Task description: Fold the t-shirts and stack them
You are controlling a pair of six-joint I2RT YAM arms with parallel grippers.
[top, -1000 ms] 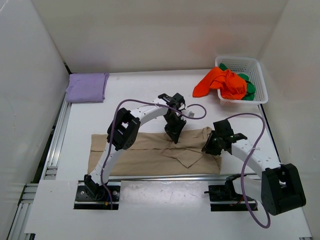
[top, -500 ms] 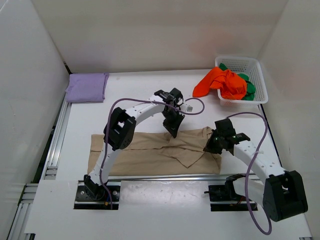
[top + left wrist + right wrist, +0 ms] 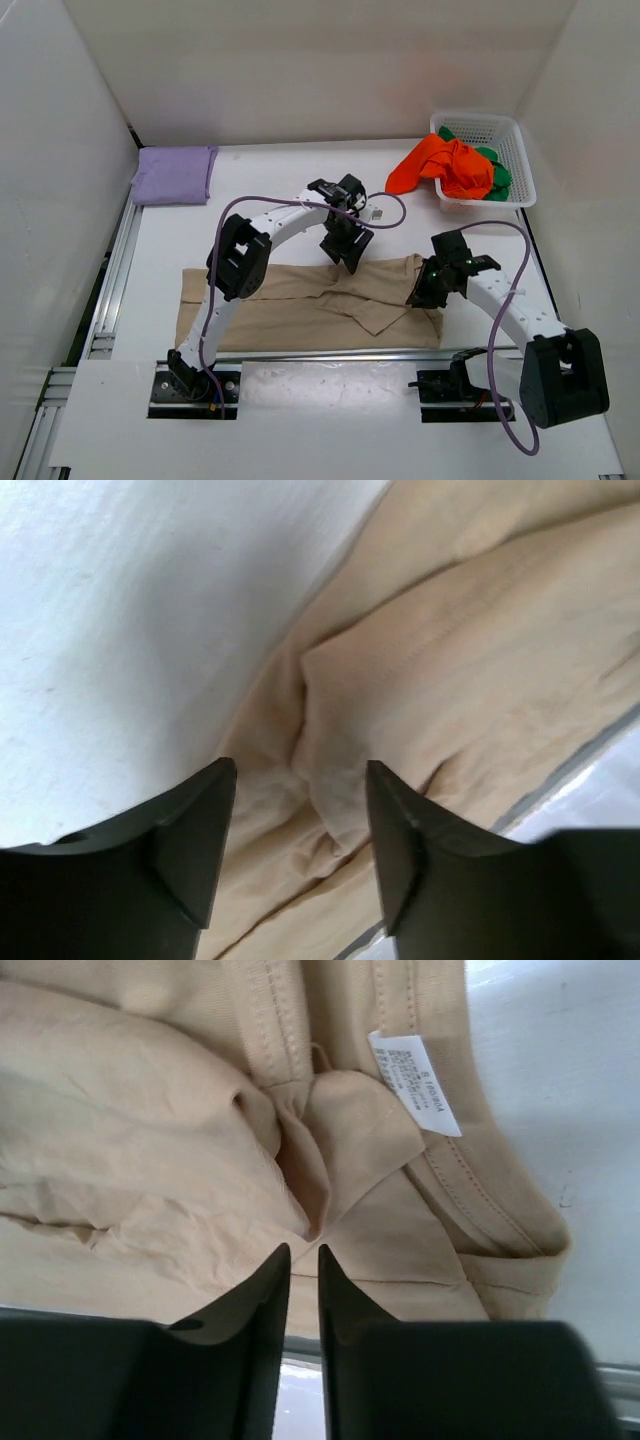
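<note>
The beige t-shirt point(image 3: 290, 305) lies spread flat across the front of the table, with a bunched fold near its middle. Over its far edge, my left gripper point(image 3: 346, 252) is open, and a raised ridge of beige cloth point(image 3: 330, 780) lies below the gap of the left gripper point(image 3: 300, 780). My right gripper point(image 3: 424, 292) hovers at the shirt's right end; the right gripper point(image 3: 304, 1250) has its jaws a narrow slit apart with nothing between them, just short of a cloth fold point(image 3: 305, 1175). The lavender t-shirt point(image 3: 175, 175) lies folded at the back left. An orange-red t-shirt point(image 3: 440, 165) spills out of the basket over a green one point(image 3: 498, 176).
The white mesh basket point(image 3: 517, 135) stands at the back right by the wall. A white care label point(image 3: 415, 1082) shows at the beige shirt's collar. A metal rail point(image 3: 330, 352) runs along the table's near edge, and white walls close in on three sides.
My left gripper has opened and let go of the beige cloth after drawing slightly back. My right gripper's jaws closed and then parted a little at the shirt's right end.
</note>
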